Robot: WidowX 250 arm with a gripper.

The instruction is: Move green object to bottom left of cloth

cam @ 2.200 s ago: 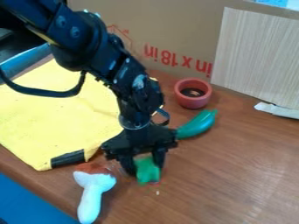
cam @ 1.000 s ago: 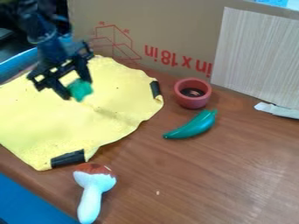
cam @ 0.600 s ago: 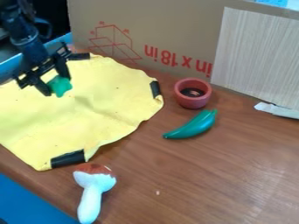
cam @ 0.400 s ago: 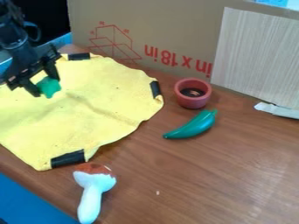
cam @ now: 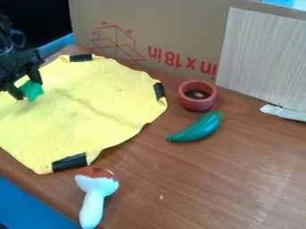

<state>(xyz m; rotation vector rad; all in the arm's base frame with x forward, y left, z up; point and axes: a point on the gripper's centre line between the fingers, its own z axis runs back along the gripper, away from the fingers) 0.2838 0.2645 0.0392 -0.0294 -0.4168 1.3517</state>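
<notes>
Far left: black hand [cam: 28, 90] over the left part of the yellow cloth [cam: 90, 105], fingers closed in on both sides of the green object [cam: 31, 91], gripping it. Green object sticks out past the fingertips; can't tell if it touches the cloth. Cloth is spread on the left side of the brown wooden bench [cam: 221, 179], a bit wrinkled, black patches [cam: 70, 162] at its lower corner, top and right edges. Mushroom-shaped toy [cam: 94, 192], red-brown cap, white stem, lies near the bench's lower left edge, cap just beside the cloth's lower patch, stem pointing down. Cardboard box [cam: 161, 27] with red markings along the bench's back edge. Red bowl [cam: 197, 102], dark inside, upright near back edge, right of cloth. Green pepper-shaped toy [cam: 200, 129] just in front of bowl, lying slanted. Light wood-grain panel [cam: 263, 58] upright at back right. White piece [cam: 286, 113] near its base.
</notes>
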